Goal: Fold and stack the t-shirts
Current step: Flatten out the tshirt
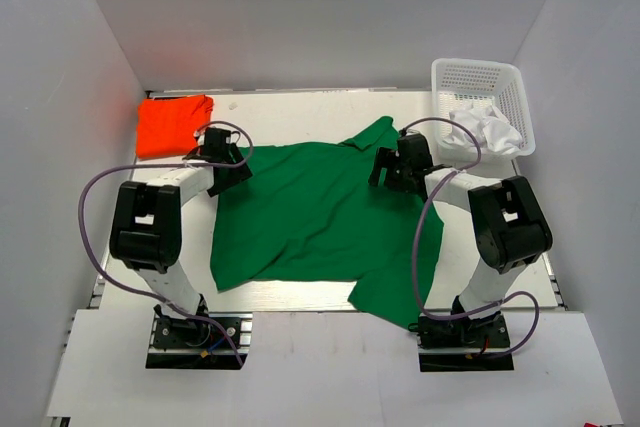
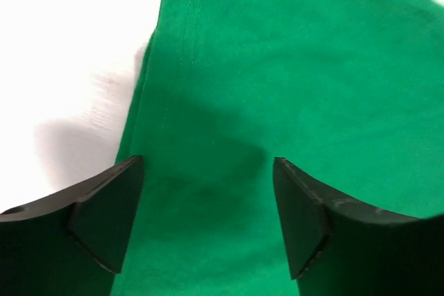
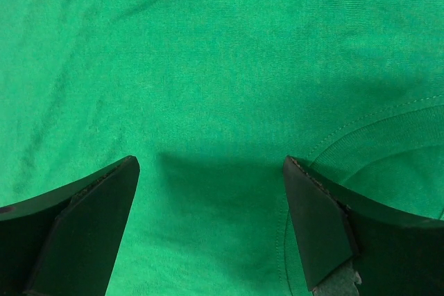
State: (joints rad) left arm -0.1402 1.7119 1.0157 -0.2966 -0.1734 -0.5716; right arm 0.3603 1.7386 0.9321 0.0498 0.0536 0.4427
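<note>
The green t-shirt (image 1: 320,212) lies spread on the table, collar toward the right, one corner hanging over the front edge. The orange-red t-shirt (image 1: 172,123) lies folded at the back left. My left gripper (image 1: 228,169) is open just above the green shirt's left edge; in the left wrist view its gripper (image 2: 208,199) straddles cloth (image 2: 277,67) beside the hem seam. My right gripper (image 1: 392,169) is open over the shirt's upper right, near the shoulder; in the right wrist view its gripper (image 3: 211,206) hovers over green cloth (image 3: 208,53) with a curved seam at right.
A white mesh basket (image 1: 482,79) at the back right holds crumpled white cloth (image 1: 484,129). White walls enclose the table on three sides. Bare white table (image 2: 69,46) shows left of the green shirt.
</note>
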